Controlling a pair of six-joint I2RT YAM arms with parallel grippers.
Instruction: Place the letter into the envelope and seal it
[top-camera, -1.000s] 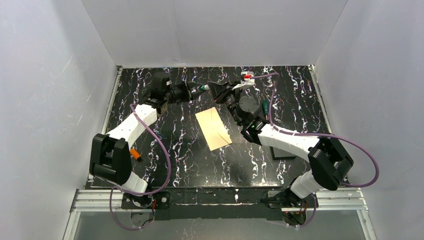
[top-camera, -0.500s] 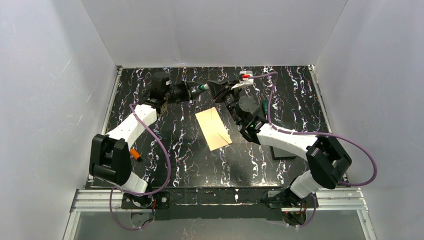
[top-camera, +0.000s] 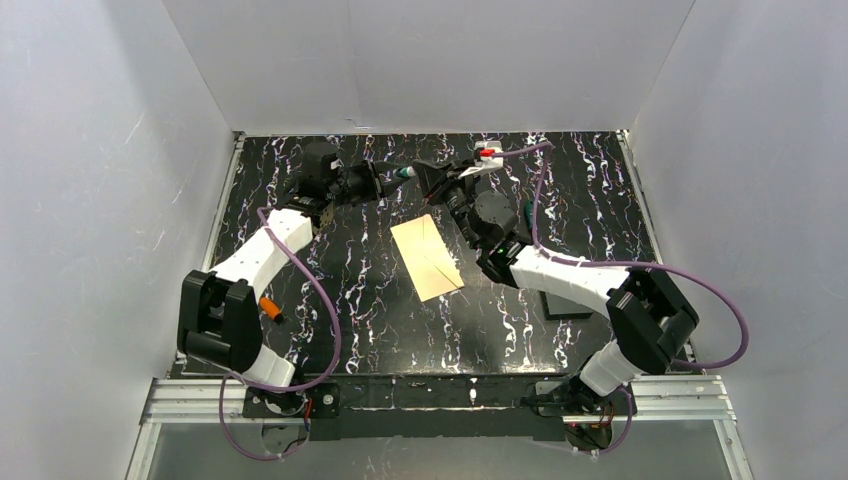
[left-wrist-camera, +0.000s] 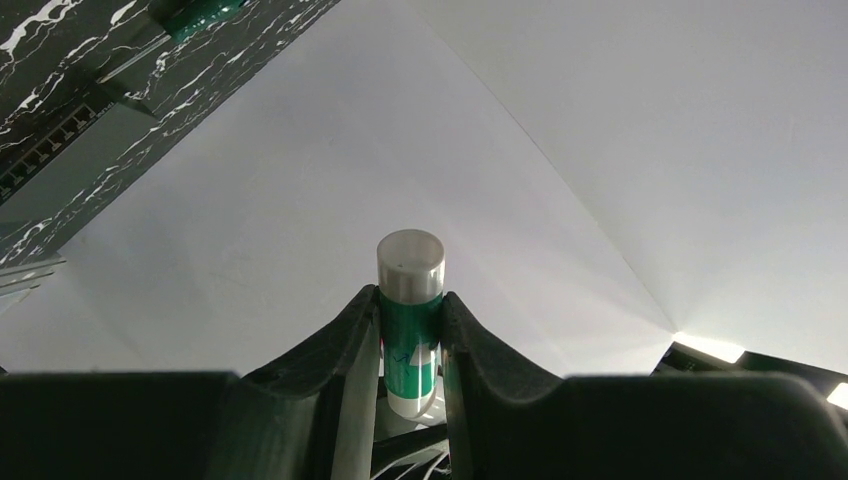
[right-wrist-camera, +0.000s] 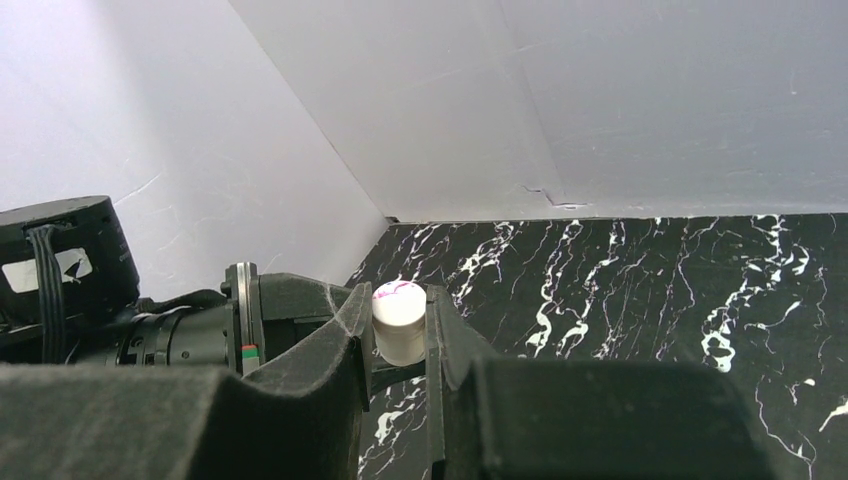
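The envelope (top-camera: 427, 257), pale cream with a thin crease line, lies flat at the middle of the black marble table (top-camera: 380, 310). The letter is not in view as a separate sheet. My left gripper (top-camera: 388, 180) (left-wrist-camera: 410, 300) is shut on the green body of a glue stick (top-camera: 405, 175) (left-wrist-camera: 411, 345), held in the air beyond the envelope's far end. My right gripper (top-camera: 430, 178) (right-wrist-camera: 400, 305) meets it head-on and is shut on the stick's white cap (right-wrist-camera: 399, 322), which has pink smears on its end.
White walls close in the back and both sides. A flat black square (top-camera: 565, 303) lies under the right forearm. A small orange object (top-camera: 268, 307) sits by the left arm. A green item (top-camera: 528, 215) shows beside the right wrist.
The right arm's elbow has drifted slightly left. Both grippers stay together on the glue stick, and the envelope has not moved.
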